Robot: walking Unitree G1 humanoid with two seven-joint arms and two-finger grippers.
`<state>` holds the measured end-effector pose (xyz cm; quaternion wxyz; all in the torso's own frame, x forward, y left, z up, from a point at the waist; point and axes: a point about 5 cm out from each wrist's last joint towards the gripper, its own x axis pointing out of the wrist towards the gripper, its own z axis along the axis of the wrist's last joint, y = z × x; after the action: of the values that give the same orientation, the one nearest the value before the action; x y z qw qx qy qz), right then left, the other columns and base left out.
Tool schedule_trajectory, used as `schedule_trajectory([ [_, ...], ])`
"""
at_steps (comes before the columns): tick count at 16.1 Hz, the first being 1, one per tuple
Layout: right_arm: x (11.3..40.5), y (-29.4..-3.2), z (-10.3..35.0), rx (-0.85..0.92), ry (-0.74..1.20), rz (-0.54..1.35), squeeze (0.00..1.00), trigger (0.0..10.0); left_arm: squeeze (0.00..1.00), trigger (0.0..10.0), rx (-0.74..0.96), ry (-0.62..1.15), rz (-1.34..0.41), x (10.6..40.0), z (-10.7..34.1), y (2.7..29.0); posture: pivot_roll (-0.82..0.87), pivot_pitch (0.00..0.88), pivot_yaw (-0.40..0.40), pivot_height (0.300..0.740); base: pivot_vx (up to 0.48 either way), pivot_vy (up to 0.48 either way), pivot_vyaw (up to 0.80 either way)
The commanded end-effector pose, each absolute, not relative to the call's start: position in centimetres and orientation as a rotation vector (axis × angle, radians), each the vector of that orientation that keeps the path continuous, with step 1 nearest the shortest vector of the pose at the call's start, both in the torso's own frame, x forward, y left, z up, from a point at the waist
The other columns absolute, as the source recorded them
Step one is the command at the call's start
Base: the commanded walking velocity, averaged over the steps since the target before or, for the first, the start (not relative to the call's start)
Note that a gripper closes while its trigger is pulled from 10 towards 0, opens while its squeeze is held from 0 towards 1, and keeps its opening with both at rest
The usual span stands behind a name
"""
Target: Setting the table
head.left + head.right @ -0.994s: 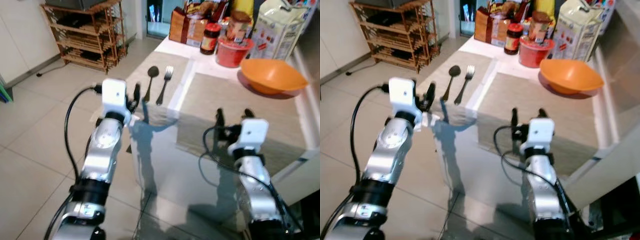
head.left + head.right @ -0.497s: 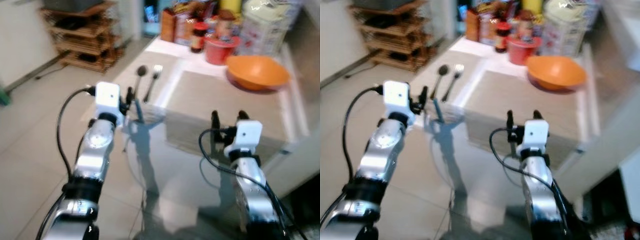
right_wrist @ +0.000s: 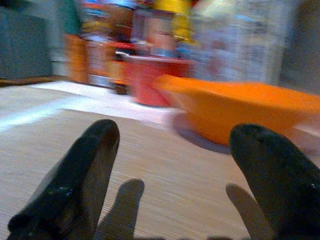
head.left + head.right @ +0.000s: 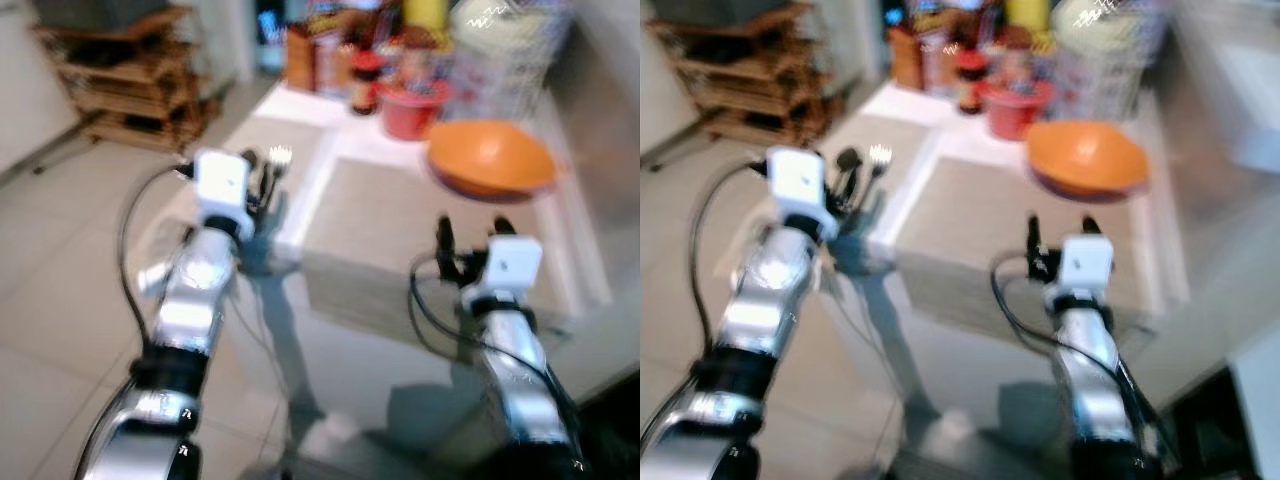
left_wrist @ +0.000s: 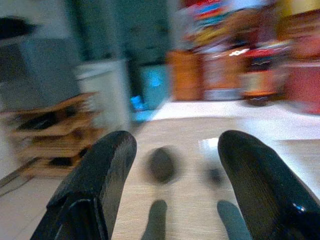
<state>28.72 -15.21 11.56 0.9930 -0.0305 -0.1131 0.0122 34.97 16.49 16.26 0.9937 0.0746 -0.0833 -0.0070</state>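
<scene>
A spoon (image 4: 848, 158) and a fork (image 4: 878, 153) lie side by side on the left placemat (image 4: 262, 128). My left gripper (image 4: 258, 182) hovers just short of them, open, with nothing between its fingers (image 5: 107, 160). In the left wrist view the spoon (image 5: 161, 164) sits ahead in the gap. An orange bowl (image 4: 490, 158) stands at the far end of the right placemat (image 4: 390, 205). My right gripper (image 4: 470, 235) is over that mat's near part, open and empty, and the bowl (image 3: 240, 107) lies ahead of it.
A red tub (image 4: 412, 108), a dark jar (image 4: 365, 85), boxes and a large white bag (image 4: 500, 55) crowd the table's far end. A wooden rack (image 4: 120, 90) stands on the tiled floor to the left. The picture is blurred.
The whole picture has shifted and blurred, so the camera has moved. My left gripper has drawn nearer to the spoon and fork. Both grippers stay open.
</scene>
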Motion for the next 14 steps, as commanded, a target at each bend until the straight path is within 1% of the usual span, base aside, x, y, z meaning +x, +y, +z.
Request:
schedule_trajectory([
  [1, 28.1, -16.1, 10.4, -0.079, -0.175, 0.008, 0.0, 10.0, 0.0, 10.0, 0.14, -0.17, -0.006, 35.3, 16.7, 15.9, 0.06, 0.0, -0.01, 0.74, 0.0, 0.0, 0.0],
  [4, 28.0, -16.0, 10.3, -0.078, -0.17, 0.012, 0.0, 10.0, 0.0, 10.0, 0.137, -0.165, 0.027, 35.6, 17.2, 16.6, 0.06, 0.0, -0.01, 0.74, 0.0, 0.0, 0.0],
  [6, 27.7, -15.8, 10.3, -0.071, -0.171, 0.015, 0.0, 10.0, 0.0, 10.0, 0.16, -0.132, 0.037, 37.5, 19.2, 18.0, 0.07, 0.0, -0.007, 0.74, 0.0, 0.0, 0.0],
  [7, 27.3, -15.5, 10.3, -0.066, -0.172, 0.017, 0.0, 10.0, 0.0, 10.0, 0.169, -0.076, 0.058, 38.8, 20.2, 19.2, 0.07, 0.0, 0.001, 0.74, 0.0, 0.0, 0.0],
  [8, 26.9, -15.4, 10.1, -0.061, -0.166, 0.016, 0.0, 10.0, 0.0, 10.0, 0.197, -0.016, 0.048, 39.4, 20.1, 19.6, 0.06, 0.0, 0.014, 0.74, 0.0, 0.0, 0.0],
  [11, 26.2, -15.7, 9.8, -0.057, -0.15, -0.009, 0.0, 10.0, 0.0, 10.0, 0.187, 0.1, 0.041, 40.3, 19.8, 19.7, 0.05, 0.0, 0.029, 0.74, 0.0, 0.0, 0.0],
  [14, 24.9, -15.8, 9.5, -0.061, -0.129, -0.025, 0.0, 10.0, 0.0, 10.0, 0.077, 0.257, 0.006, 41.2, 19.6, 18.7, 0.01, 0.0, 0.056, 0.74, 0.0, 0.0, 0.0],
])
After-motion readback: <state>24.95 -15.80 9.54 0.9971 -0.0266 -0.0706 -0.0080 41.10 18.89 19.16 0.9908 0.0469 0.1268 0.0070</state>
